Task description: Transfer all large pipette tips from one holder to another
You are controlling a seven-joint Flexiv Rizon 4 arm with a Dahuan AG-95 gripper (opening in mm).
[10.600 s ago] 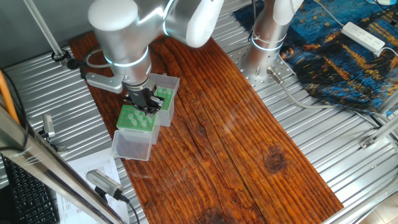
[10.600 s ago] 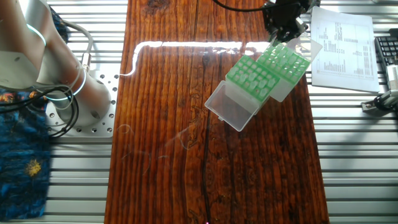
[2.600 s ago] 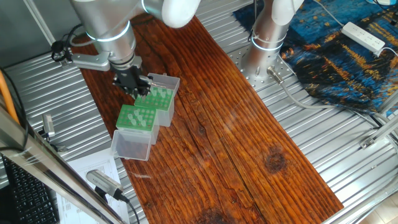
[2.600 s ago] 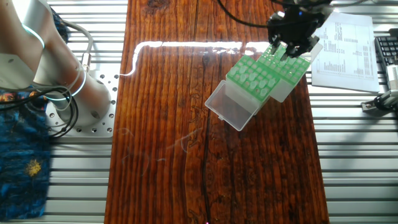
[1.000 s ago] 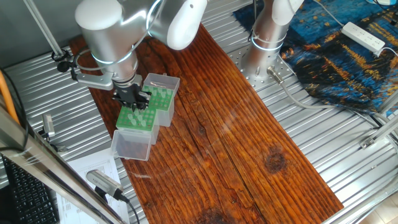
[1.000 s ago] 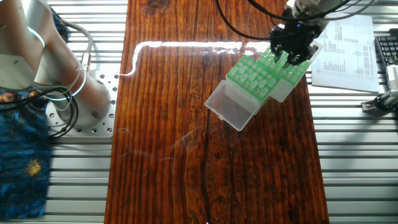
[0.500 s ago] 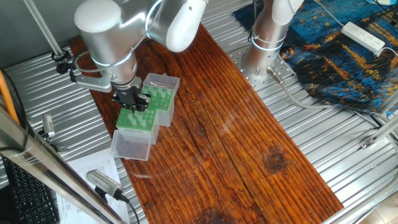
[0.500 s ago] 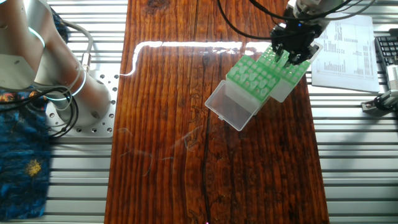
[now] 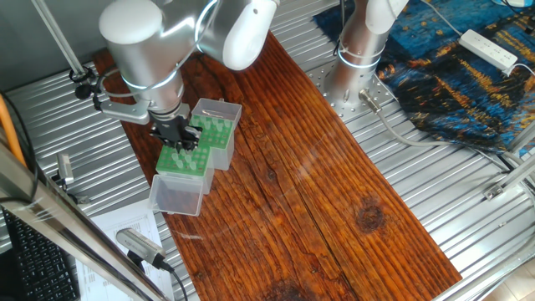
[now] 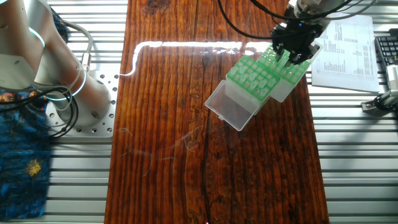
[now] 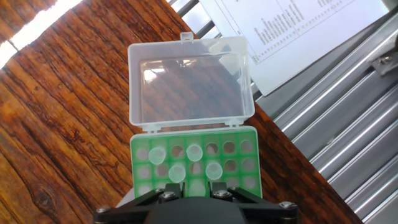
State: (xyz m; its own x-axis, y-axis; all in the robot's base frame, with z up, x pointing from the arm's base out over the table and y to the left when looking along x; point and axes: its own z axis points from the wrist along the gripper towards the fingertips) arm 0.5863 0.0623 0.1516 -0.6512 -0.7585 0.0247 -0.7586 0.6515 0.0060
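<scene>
Two green holders stand side by side on the wooden table. The near holder (image 9: 185,160) (image 10: 252,76) (image 11: 242,149) has its clear lid (image 11: 189,81) folded open. Several large pipette tips (image 11: 194,152) stand upright in its holes. My gripper (image 9: 179,135) (image 10: 292,55) (image 11: 194,190) is low over this holder. Its two black fingers (image 11: 219,192) closely flank one pale tip (image 11: 196,185) that sits in a hole, only slightly open. The other holder (image 9: 221,131) (image 10: 291,68) lies just beyond. The arm hides part of it.
A printed paper sheet (image 10: 345,43) (image 11: 292,31) lies on the ribbed metal bench beside the holders. The arm's base (image 9: 359,50) stands at the far side of the board, with a power strip (image 9: 489,48) on blue cloth behind it.
Since 2.6 s ago the gripper has shifted a little over the lidded holder and come down slightly. Over the last half second it has stayed still.
</scene>
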